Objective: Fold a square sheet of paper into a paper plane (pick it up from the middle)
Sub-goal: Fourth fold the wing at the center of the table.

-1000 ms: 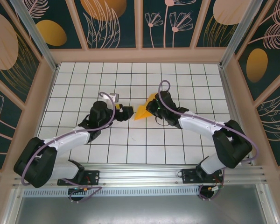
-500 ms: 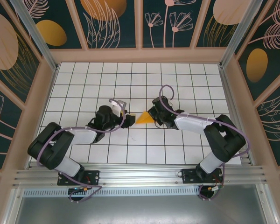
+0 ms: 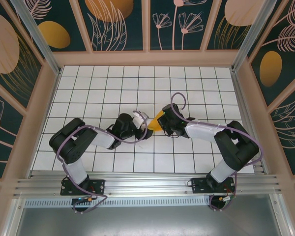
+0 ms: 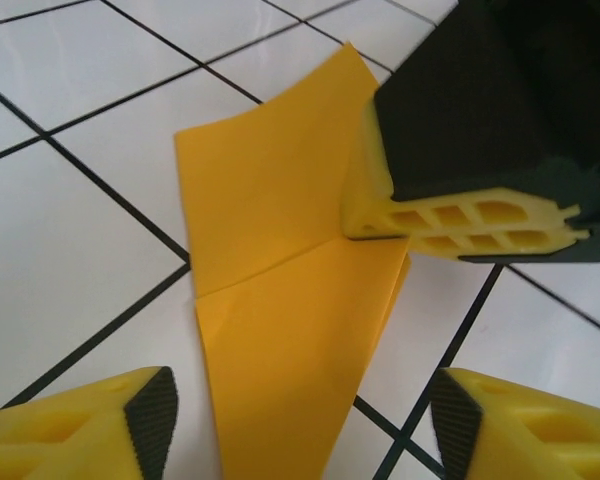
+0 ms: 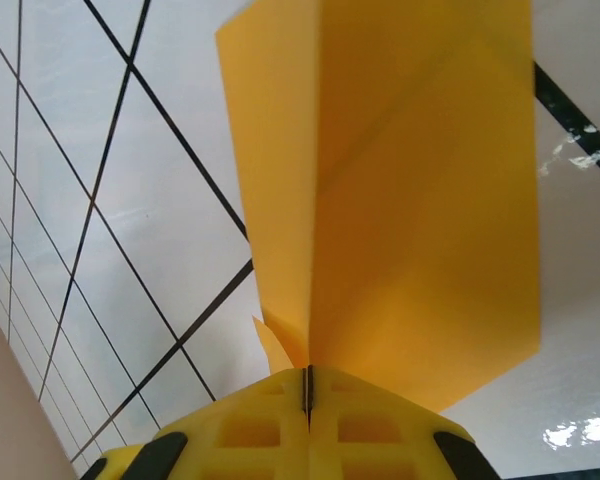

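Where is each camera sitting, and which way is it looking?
Top: above and behind the arms, looking down on the table; both arms show, the left gripper and right gripper at the paper.
Left wrist: on the left arm, looking low across the tiles at the paper; its own open fingers show at the bottom.
Right wrist: on the right arm, looking along the paper; its own shut fingers pinch it.
Shared: all three see the paper; top and left wrist both see the right gripper.
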